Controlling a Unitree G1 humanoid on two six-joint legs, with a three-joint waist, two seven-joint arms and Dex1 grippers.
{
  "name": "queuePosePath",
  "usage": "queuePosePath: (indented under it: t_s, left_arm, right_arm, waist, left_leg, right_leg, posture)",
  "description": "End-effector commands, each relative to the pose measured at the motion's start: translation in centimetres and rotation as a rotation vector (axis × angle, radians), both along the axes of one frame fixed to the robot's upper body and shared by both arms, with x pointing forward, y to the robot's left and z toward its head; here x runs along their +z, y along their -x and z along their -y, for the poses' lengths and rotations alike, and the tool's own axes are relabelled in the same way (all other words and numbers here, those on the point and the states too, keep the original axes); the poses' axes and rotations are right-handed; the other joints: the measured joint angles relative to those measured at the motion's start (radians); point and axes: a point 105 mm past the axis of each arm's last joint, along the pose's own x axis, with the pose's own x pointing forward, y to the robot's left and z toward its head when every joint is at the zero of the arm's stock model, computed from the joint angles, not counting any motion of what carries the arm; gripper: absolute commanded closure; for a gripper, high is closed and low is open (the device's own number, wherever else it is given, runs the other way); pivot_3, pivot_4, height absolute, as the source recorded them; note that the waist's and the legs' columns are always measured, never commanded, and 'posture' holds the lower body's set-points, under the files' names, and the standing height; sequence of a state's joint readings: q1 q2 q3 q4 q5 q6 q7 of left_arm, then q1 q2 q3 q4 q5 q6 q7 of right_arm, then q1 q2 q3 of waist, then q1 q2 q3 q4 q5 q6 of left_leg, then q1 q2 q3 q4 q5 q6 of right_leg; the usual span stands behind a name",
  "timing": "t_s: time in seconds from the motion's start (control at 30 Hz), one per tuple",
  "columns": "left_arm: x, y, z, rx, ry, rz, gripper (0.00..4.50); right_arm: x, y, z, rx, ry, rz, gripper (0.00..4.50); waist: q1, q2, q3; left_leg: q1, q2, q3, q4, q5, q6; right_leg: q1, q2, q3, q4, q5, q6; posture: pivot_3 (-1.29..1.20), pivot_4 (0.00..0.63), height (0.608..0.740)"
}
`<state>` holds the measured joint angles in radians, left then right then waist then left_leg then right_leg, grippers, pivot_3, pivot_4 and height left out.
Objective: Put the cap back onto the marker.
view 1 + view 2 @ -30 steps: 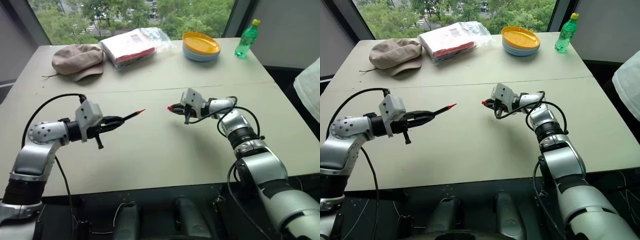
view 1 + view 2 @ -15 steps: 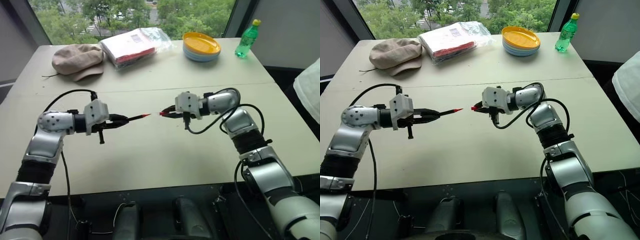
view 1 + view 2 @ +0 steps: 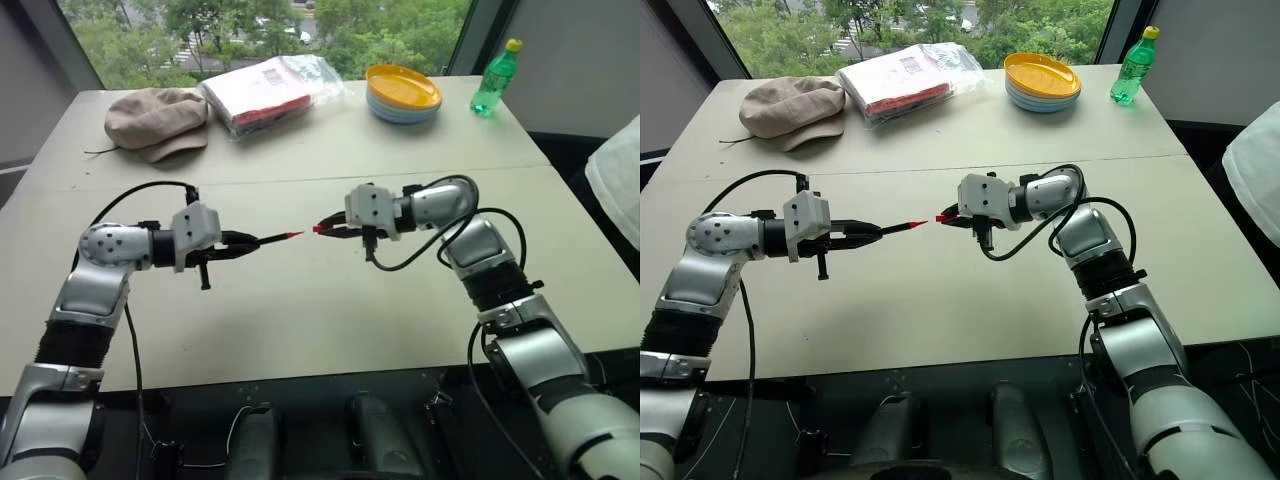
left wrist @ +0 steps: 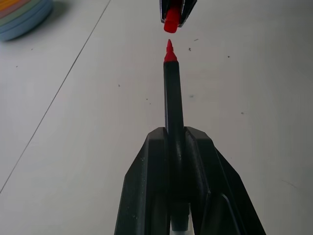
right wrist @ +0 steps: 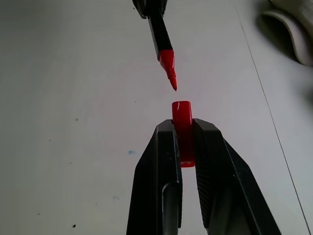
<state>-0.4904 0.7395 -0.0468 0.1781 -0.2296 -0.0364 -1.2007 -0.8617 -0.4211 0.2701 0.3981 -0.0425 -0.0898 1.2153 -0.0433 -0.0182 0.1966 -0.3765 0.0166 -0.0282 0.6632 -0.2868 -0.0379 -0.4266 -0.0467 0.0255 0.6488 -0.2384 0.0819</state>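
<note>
The left gripper (image 3: 240, 242) clamped the slim black marker (image 4: 172, 98), its pointed red tip facing the stubby, glossy red cap (image 5: 182, 117) pinched in the right gripper (image 3: 330, 229); a narrow gap apparently separated them above the matte pale bench (image 3: 330, 300); stacked plates (image 3: 402, 92) lay well behind.

Thin black marker (image 4: 173, 98) with bare pointed red tip, held roughly level above the pale tabletop, tip aimed at the cap. Tiny red plastic cylinder cap (image 5: 182, 117) faces it open end first, just short of the tip, not touching.
</note>
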Motion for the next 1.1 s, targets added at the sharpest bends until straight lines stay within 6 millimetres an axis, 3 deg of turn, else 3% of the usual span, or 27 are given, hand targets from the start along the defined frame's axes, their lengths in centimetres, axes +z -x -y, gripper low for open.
queuePosePath:
  t_s: [0.03, 1.1]
  left_arm:
    - [0.96, 0.22, 0.35, -0.013, 0.007, 0.048, 4.50]
    - [0.83, 0.36, 0.73, -0.025, -0.002, 0.040, 4.50]
  right_arm:
    - [1.01, 0.55, -0.76, 0.034, -0.025, 0.024, 4.49]
    - [1.49, -0.05, -0.81, 0.017, -0.037, 0.029, 4.49]
  waist:
    - [0.000, 0.000, 0.000]
    - [0.000, 0.000, 0.000]
  left_leg:
    - [0.000, 0.000, 0.000, 0.000, 0.000, 0.000]
    - [0.000, 0.000, 0.000, 0.000, 0.000, 0.000]
  right_leg:
    - [0.000, 0.000, 0.000, 0.000, 0.000, 0.000]
    - [0.000, 0.000, 0.000, 0.000, 0.000, 0.000]
  posture:
    - [0.00, 0.150, 0.740]
    - [0.00, 0.150, 0.740]
